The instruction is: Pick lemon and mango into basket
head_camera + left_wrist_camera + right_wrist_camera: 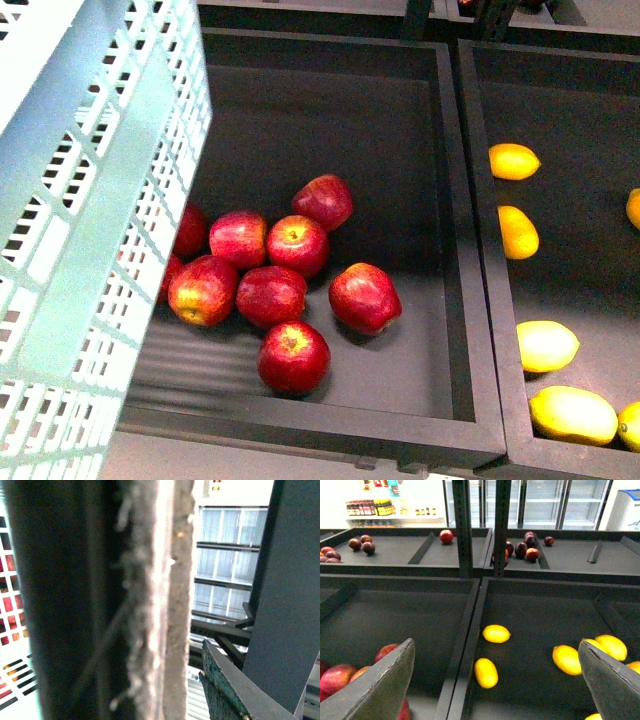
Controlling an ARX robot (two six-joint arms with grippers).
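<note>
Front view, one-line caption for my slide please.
Tilted aqua basket overlapping a bin of red apples, yellow fruits in the next bin to the right, no arms visible.

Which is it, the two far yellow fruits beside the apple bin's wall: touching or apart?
Apart. The front view shows bare dark bin floor between the farther yellow fruit and the nearer yellow fruit; the right wrist view shows the same gap.
</note>
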